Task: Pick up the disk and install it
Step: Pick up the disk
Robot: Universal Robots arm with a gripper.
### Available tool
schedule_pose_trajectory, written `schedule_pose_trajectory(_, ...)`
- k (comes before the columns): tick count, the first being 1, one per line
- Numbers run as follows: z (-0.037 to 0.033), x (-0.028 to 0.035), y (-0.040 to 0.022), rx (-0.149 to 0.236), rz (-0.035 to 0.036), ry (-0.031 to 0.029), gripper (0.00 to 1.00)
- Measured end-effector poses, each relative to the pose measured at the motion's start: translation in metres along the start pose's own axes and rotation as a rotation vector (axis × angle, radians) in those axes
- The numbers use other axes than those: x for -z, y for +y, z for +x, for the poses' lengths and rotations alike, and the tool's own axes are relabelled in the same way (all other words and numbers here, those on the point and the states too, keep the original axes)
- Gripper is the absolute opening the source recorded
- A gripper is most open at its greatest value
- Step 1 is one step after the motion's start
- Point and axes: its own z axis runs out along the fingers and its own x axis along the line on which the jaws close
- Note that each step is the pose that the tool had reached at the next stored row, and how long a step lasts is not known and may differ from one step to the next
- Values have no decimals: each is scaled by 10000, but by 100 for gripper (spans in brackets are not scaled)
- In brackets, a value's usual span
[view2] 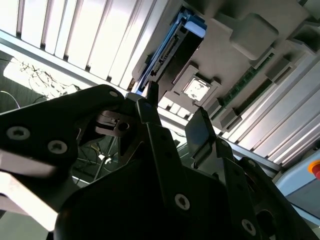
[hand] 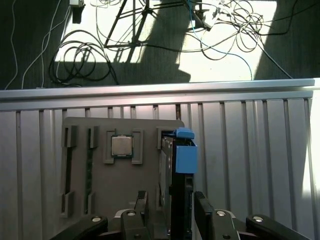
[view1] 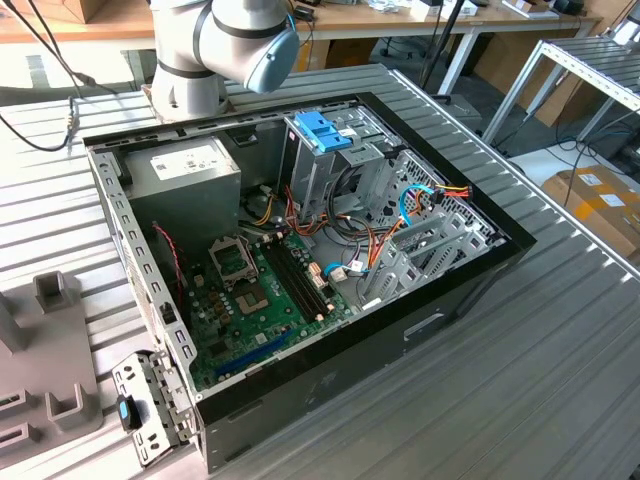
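Standing on edge in a slot of the grey holder tray [hand: 150, 130], the disk [hand: 180, 170] shows its blue side rail in both wrist views [view2: 167, 50]. The gripper [hand: 171, 197] is open, one finger on each side of the disk. There is a visible gap on one side, so nothing is clamped. In the second wrist view the gripper [view2: 175, 110] also has its fingers apart, just short of the disk.

A processor chip [hand: 121, 146] sits in a pocket of the tray just beside the disk. The tray lies close to the tabletop [hand: 250, 150] edge, with the floor [hand: 30, 50] beyond it.

The surface is a ribbed silver metal tabletop [view1: 520, 380]. An open black computer case [view1: 400, 340] sits mid-tabletop, with the holder tray [view1: 50, 350] at the exterior view's left edge. Inside the case:
- a grey power supply [view1: 190, 175]
- a green motherboard [view1: 255, 300]
- a blue handle [view1: 322, 132] on top of the drive cage [view1: 335, 175]

The robot arm [view1: 215, 45] base stands at the far tabletop edge.

The room has a dark floor with a bright sunlit patch. Loose cables [hand: 82, 62] and tripod legs [hand: 130, 25] lie on it. Wooden benches [view1: 400, 20] run along the back. A metal rack [view1: 590, 65] and cardboard boxes [view1: 597, 195] are at the exterior view's right.
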Motion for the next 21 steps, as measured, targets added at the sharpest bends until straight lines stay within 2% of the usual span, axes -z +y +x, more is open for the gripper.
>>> schedule_pose_trajectory(21,-15,-48,7,-1,-1,0,49)
